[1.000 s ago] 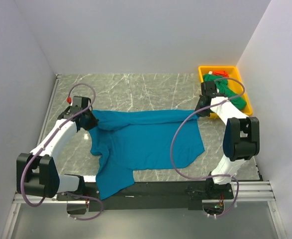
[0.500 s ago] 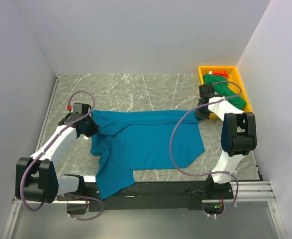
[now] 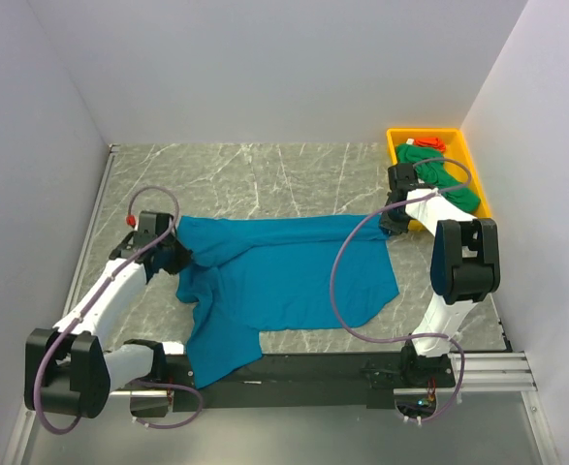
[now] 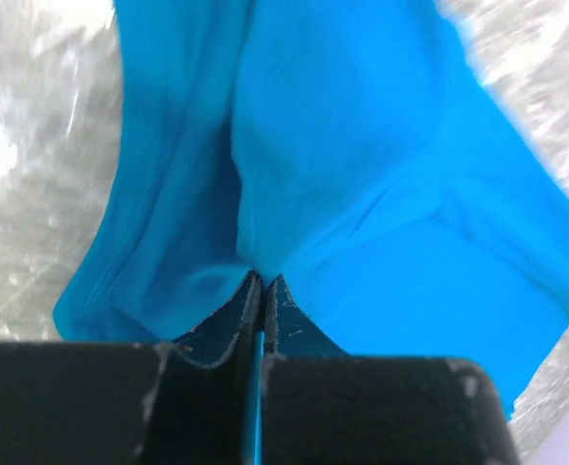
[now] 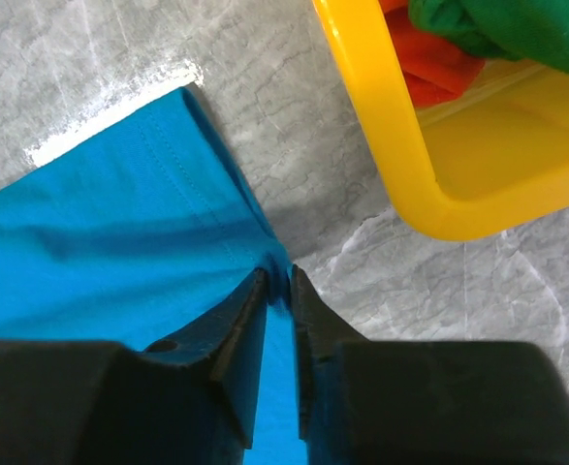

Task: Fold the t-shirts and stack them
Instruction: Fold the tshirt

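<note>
A teal-blue t-shirt [image 3: 284, 276] lies spread on the marble table, one part hanging over the near edge. My left gripper [image 3: 177, 254] is shut on its left edge; the left wrist view shows the cloth [image 4: 362, 194] pinched between the jaws [image 4: 263, 281]. My right gripper [image 3: 389, 221] is starting to open on the shirt's far right corner, with the hem [image 5: 182, 194] caught at the fingertips [image 5: 279, 276]. A bright green t-shirt [image 3: 449, 184] and a red-orange piece [image 3: 431, 143] lie in the yellow bin.
The yellow bin [image 3: 396, 140] stands at the far right against the wall; its rim [image 5: 381, 126] is close to my right gripper. White walls close in the table on three sides. The black rail [image 3: 303, 373] runs along the near edge.
My left gripper has pulled the shirt's left edge slightly nearer, bunching the cloth there. My right gripper has shifted a little and is letting go of its corner.
</note>
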`<state>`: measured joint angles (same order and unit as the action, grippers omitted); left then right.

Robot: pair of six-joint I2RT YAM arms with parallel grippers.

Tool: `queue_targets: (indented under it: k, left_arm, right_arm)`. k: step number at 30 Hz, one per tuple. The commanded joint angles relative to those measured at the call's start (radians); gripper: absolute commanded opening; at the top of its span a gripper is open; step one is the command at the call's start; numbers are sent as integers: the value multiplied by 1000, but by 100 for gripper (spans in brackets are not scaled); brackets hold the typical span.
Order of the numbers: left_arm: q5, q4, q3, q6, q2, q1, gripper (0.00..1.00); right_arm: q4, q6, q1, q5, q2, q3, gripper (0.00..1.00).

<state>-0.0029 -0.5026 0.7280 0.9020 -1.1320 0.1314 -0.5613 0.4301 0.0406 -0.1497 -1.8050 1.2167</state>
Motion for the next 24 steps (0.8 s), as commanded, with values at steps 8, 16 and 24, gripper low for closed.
queue_targets:
  k: [8,16,24]
  left_arm:
    - [15,26,-113,86,109,-3,26]
    - [-128,7,46,-50,89,-45,76]
    - [-134,162,201,-169,-248,-76,71]
  right_arm:
    - [-35,45,-1,-21,93,-17,53]
    - [37,4,57,87,254,-60,54]
    - [144,-21,61,252,224,-63,52]
